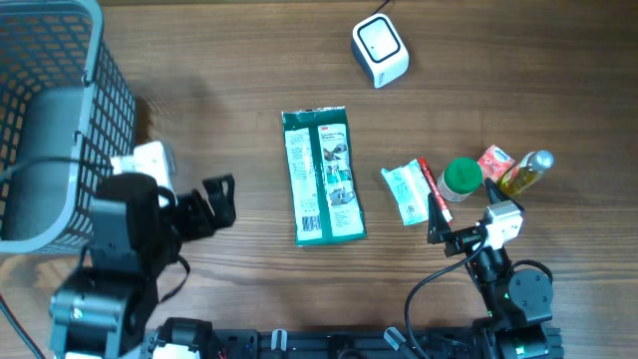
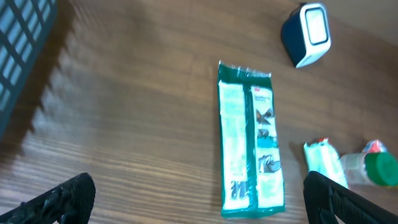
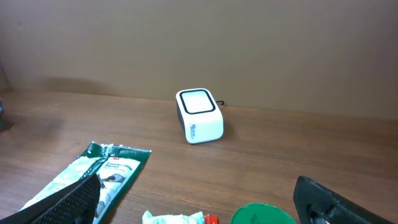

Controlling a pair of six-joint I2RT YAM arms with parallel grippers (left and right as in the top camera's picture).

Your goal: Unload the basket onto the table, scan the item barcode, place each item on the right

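Overhead shows both tools with jaws spread wide, holding and touching nothing. The left tool (image 1: 223, 201) sits at lower left near the basket (image 1: 60, 60); the right tool (image 1: 439, 225) sits at lower right. On the tabletop (image 1: 219, 80), the packet (image 1: 324, 178) lies flat at centre, the scanner (image 1: 380, 50) at upper right.

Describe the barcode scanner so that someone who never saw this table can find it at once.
On the wooden table, start from the long green packet lying in the middle. Beyond its far end, to the right, the scanner stands alone. It is a small white rounded box with a dark side, whereas the packet is flat and green.
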